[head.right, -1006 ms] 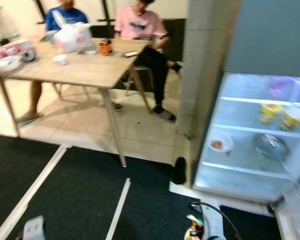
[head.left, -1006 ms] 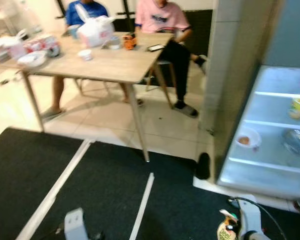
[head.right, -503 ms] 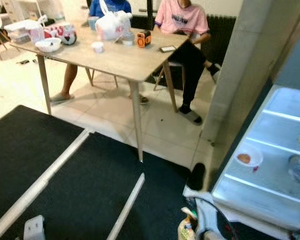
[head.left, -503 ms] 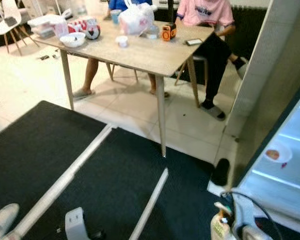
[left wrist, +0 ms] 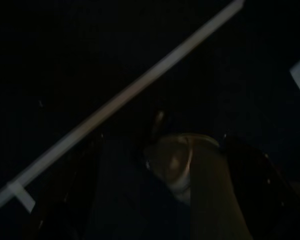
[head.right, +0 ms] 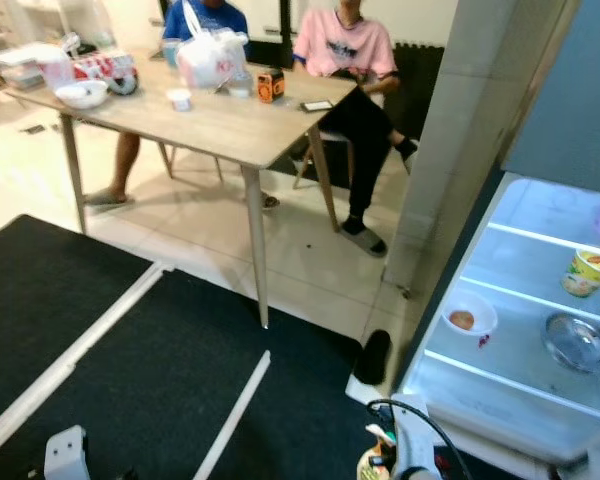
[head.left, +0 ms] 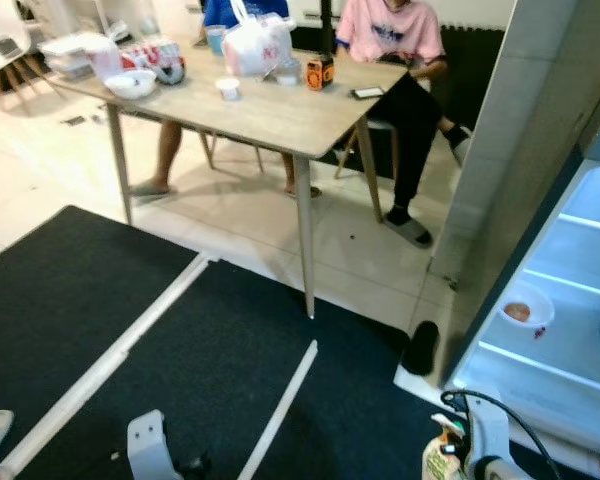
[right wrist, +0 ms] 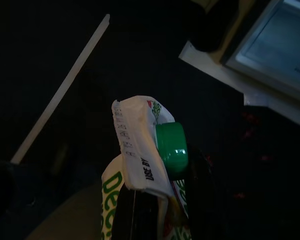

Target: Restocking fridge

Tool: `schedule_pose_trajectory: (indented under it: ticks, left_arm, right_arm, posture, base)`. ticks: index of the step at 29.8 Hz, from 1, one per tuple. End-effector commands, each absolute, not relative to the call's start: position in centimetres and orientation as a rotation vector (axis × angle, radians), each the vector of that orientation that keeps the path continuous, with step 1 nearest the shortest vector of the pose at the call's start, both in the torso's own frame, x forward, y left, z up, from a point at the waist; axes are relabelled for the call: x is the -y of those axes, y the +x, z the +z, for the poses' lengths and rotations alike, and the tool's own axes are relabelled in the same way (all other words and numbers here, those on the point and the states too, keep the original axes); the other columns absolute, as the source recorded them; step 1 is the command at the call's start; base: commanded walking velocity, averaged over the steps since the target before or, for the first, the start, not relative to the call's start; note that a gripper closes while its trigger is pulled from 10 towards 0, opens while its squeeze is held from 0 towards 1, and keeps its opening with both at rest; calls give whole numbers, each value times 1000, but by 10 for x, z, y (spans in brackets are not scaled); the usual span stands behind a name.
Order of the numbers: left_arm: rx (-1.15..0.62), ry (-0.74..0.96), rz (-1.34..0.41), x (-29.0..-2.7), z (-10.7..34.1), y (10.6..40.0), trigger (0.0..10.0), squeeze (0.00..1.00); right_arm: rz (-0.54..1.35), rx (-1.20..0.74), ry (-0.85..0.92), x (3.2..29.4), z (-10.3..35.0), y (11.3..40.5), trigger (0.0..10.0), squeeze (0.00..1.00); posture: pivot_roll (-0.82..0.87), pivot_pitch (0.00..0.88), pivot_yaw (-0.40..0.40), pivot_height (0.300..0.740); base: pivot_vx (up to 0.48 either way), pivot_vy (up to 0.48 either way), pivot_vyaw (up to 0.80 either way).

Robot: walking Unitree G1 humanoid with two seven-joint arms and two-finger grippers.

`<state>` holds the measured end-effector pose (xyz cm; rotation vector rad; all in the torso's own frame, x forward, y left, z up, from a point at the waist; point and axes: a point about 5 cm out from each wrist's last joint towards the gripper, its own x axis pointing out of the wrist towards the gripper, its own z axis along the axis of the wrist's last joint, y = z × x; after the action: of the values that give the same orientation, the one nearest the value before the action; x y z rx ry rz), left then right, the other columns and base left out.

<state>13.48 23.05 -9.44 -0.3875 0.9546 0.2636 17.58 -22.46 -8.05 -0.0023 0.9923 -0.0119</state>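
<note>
Right wrist view: right gripper [right wrist: 150,210] clamped on a carton [right wrist: 140,165] with a green screw cap [right wrist: 171,145] and a folded gable top; black fingers closed against its sides, dark below the cap. Held upright, cap upward — likely so it carries level and can go onto a shelf standing.

Eye views: carton at about 5 o'clock, low at the frame edge, carried close to the body. Open fridge [head.right: 520,330] at 3 to 4 o'clock, interior lit. On the shelves: small white bowl [head.right: 469,318], metal bowl [head.right: 577,343], yellow cup [head.right: 590,271]. Bare shelf between the white bowl and the metal bowl looks like the likeliest spot for the carton.

Left arm hangs idle at 7 o'clock; left wrist view too dark to tell whether the left gripper [left wrist: 190,200] is spread or closed.

Surroundings: wooden table [head.left: 280,105] at 11 to 12 o'clock with a white plastic bag [head.left: 255,45], bowls, an orange box. Two people seated behind it. Black floor mat [head.left: 180,360] with white strips underfoot. Grey pillar [head.right: 450,150] stands beside the fridge's near side; a dark object [head.right: 372,357] lies at its foot. Both crowd the approach, in my judgement; the robot needs to turn further right to face the shelves.
</note>
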Motion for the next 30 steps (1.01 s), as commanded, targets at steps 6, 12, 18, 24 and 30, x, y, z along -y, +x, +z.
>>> schedule_pose_trajectory:
  ticks: [6, 12, 18, 24, 30]
  left_arm:
    - [-946, -394, 256, -230, -93, 140, 10000, 0]
    - [-935, -396, 261, -229, -92, 142, 10000, 0]
    - [-936, -397, 267, -227, -93, 142, 10000, 0]
    - [-929, -403, 261, -225, -92, 144, 10000, 0]
    - [-927, -405, 256, -223, -92, 145, 10000, 0]
  right_arm:
    - [-20, -987, 3, 224, -81, 176, 10000, 0]
    - [-22, -987, -3, 225, -80, 177, 10000, 0]
    - [-33, -988, -6, 229, -79, 177, 10000, 0]
    - [-36, -988, -8, 230, -78, 178, 10000, 0]
    - [-38, -983, -9, 231, -77, 179, 10000, 0]
  posture:
    - [-36, 0, 47, 740]
    - [-34, 0, 40, 740]
    - [-40, 0, 42, 740]
    - [-40, 0, 37, 740]
    - [-42, 0, 36, 740]
  base:
    - [0, -458, 0]
    - [0, -381, 0]
    - [0, 0, 0]
    - [0, 0, 0]
    - [0, 0, 0]
